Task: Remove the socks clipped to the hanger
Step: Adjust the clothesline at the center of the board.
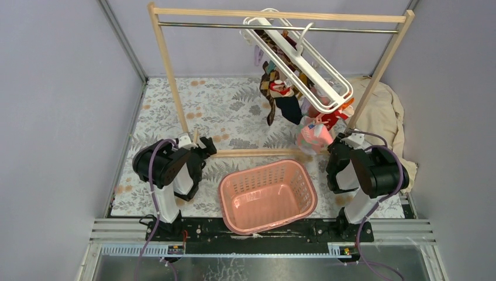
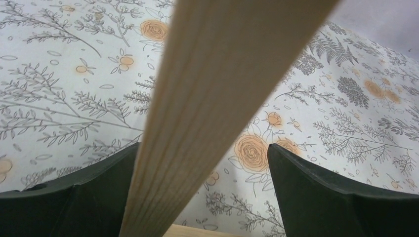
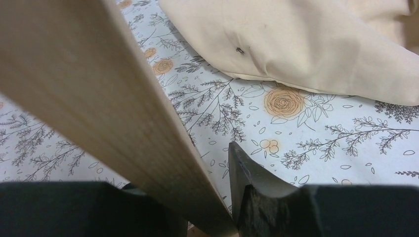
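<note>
The white hanger (image 1: pixel 319 65) hangs tilted by its hook from the metal rod at the back right. Several socks (image 1: pixel 279 89) are clipped under it: brown patterned, navy, red and a pink one (image 1: pixel 313 136) lowest. My left gripper (image 1: pixel 202 143) (image 2: pixel 202 148) stands open around the left post (image 2: pixel 217 74) of the wooden rack, with the post beside the left finger and a gap to the right finger. My right gripper (image 1: pixel 346 139) (image 3: pixel 183 173) is shut on the rack's right post (image 3: pixel 99 89), just right of the pink sock. Neither gripper touches a sock.
A pink plastic basket (image 1: pixel 234 193) sits between the two arms at the near edge. The wooden rack (image 1: pixel 169 64) spans the flowered table cover, its foot bar (image 1: pixel 251 153) just behind the basket. A large beige cloth (image 1: pixel 383 111) (image 3: pixel 306 44) lies at the right.
</note>
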`<state>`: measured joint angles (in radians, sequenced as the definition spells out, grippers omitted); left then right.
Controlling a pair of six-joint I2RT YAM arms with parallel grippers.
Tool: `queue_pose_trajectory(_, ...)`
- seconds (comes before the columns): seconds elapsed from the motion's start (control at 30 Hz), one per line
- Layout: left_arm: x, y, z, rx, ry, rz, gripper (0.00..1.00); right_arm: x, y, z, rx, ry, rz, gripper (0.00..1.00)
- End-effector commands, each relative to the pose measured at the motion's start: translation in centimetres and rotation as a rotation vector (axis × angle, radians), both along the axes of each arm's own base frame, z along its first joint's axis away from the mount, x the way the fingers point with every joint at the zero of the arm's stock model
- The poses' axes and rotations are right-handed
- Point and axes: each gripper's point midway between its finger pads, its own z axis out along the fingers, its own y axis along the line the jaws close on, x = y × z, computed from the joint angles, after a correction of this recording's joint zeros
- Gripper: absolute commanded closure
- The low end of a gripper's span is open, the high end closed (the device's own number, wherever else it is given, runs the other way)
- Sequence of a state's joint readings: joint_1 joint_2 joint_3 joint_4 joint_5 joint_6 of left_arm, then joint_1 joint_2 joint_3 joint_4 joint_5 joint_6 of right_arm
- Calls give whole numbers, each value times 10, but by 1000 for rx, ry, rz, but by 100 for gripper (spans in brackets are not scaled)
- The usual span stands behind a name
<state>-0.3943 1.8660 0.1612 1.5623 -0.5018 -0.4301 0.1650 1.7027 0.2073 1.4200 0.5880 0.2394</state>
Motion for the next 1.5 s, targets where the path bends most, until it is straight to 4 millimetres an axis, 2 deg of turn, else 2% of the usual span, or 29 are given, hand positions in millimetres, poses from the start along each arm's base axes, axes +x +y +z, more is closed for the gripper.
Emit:
queue_pose_trajectory(0.0, 1, -104, 32, -147, -91, -474, 1, 16, 122, 39, 258, -160, 455, 100)
queue_pose_trajectory(0.13, 6, -105, 41, -160, -114, -489, 1, 33, 125, 42, 214, -120, 454, 100)
queue_pose_trajectory(0.4, 27, -108, 73, -161, -185, -522, 1, 69, 139, 55, 186, -147, 482, 100)
queue_pose_trajectory(0.57, 50, -107, 94, -147, -213, -525, 1, 91, 148, 65, 166, -168, 500, 100)
queue_pose_trajectory(0.73, 81, -101, 105, -153, -225, -523, 1, 114, 155, 67, 146, -167, 507, 100)
queue_pose_trajectory(0.9, 116, -96, 109, -168, -236, -519, 1, 139, 161, 66, 119, -164, 504, 100)
queue_pose_trajectory(1.17, 178, -105, 95, -219, -228, -551, 1, 180, 155, 58, 107, -155, 483, 100)
queue_pose_trajectory(1.23, 189, -105, 87, -224, -211, -557, 1, 189, 151, 54, 125, -149, 489, 100)
queue_pose_trajectory(1.3, 192, -100, 81, -222, -214, -547, 1, 194, 148, 51, 143, -140, 492, 100)
queue_pose_trajectory(1.37, 190, -92, 79, -218, -222, -518, 1, 196, 146, 48, 151, -133, 494, 93)
queue_pose_trajectory(1.4, 188, -88, 78, -224, -223, -513, 1, 197, 145, 47, 154, -132, 496, 80)
queue_pose_trajectory(1.47, 185, -81, 78, -241, -224, -511, 1, 197, 144, 47, 152, -130, 500, 71)
